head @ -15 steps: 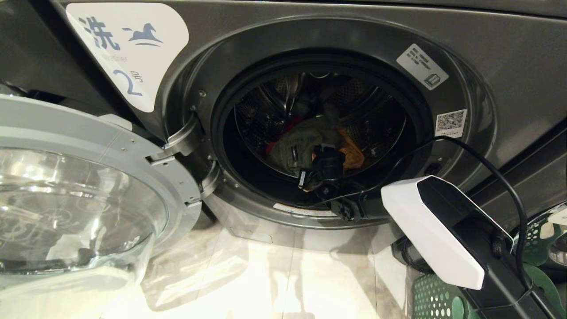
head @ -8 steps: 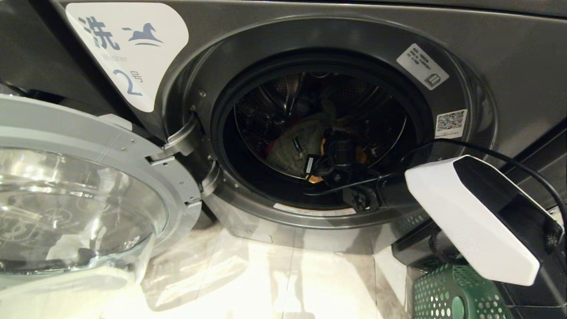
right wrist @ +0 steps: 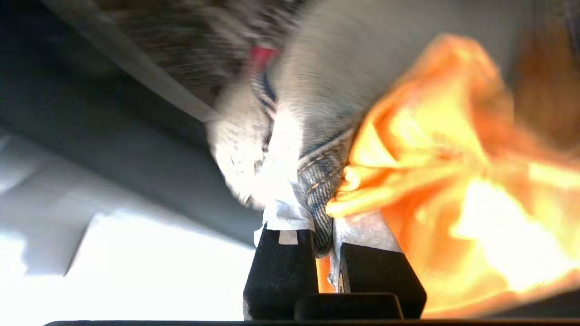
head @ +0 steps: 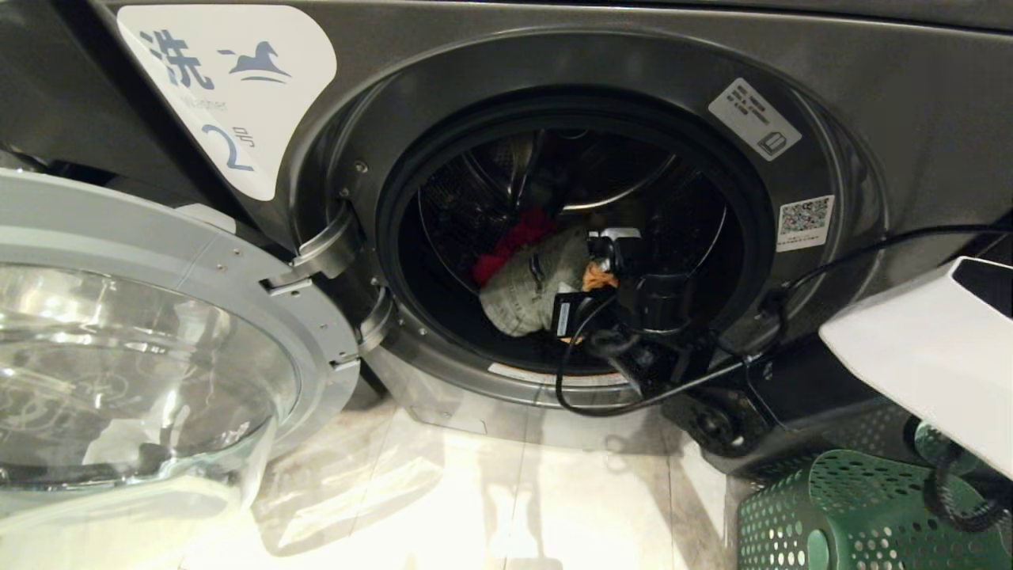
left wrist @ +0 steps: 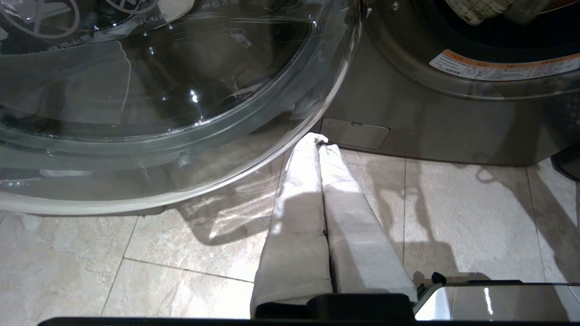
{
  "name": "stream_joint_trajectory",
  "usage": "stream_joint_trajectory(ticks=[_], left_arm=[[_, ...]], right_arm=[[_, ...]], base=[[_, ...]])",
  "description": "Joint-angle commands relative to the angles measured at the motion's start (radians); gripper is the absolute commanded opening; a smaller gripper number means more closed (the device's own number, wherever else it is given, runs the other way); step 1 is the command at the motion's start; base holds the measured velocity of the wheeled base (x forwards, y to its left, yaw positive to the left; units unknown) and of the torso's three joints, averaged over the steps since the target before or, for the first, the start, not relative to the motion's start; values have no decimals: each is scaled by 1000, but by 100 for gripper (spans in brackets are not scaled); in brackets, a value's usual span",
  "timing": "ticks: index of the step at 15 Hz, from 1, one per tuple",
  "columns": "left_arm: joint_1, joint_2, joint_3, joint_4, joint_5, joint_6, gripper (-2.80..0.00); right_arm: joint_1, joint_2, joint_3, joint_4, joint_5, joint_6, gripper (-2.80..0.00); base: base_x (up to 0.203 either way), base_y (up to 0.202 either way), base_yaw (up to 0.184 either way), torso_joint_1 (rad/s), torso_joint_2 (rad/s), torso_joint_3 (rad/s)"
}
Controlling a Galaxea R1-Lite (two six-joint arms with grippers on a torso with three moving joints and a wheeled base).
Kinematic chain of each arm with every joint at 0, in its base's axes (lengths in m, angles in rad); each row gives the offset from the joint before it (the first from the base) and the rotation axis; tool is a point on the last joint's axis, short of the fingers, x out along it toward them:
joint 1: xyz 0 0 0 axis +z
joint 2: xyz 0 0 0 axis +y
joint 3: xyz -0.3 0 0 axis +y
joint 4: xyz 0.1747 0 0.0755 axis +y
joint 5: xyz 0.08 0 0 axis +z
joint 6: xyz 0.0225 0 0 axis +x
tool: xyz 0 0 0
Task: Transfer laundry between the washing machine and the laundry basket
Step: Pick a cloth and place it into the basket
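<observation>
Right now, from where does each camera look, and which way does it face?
Head: high, facing the open drum; right gripper inside.
Left wrist: low over floor tiles, facing the glass door; left gripper shut.
Right wrist: inside the drum; fingers pinch grey cloth.
Shared: door, cloth.

Right pincer (right wrist: 324,217) clamped tight, arm extended forward; left pincer (left wrist: 319,149) closed, parked low

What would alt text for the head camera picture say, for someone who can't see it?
The robot's right gripper reaches into an open front-loading washing machine, its fingers shut on a grey denim garment beside orange cloth and red cloth. The glass door hangs open at left; a green laundry basket sits at lower right.
</observation>
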Motion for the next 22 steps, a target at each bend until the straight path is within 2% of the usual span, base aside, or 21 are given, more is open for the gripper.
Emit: stream_joint_trajectory(ticks=[1, 4, 8, 12, 14, 18, 22], left_arm=[[0, 0, 0, 0, 0, 0, -280], [0, 0, 0, 0, 0, 0, -280], [0, 0, 0, 0, 0, 0, -280], [0, 0, 0, 0, 0, 0, -280], [0, 0, 0, 0, 0, 0, -280], [0, 0, 0, 0, 0, 0, -280], [0, 0, 0, 0, 0, 0, -280]], right_arm=[[65, -106, 128, -107, -11, -45, -280], [176, -196, 248, -217, -89, -114, -280], [192, -270, 265, -221, -105, -185, -280], [203, -332, 307, -208, -95, -196, -280], [237, -368, 371, -226, -99, -197, -280], [282, -442, 392, -255, -119, -219, -280], [328, -541, 473, -257, -132, -221, -280]], base=[[0, 0, 0, 0, 0, 0], [0, 0, 0, 0, 0, 0], [0, 0, 0, 0, 0, 0], [0, 0, 0, 0, 0, 0], [0, 0, 0, 0, 0, 0], [0, 0, 0, 0, 0, 0], [0, 0, 0, 0, 0, 0]])
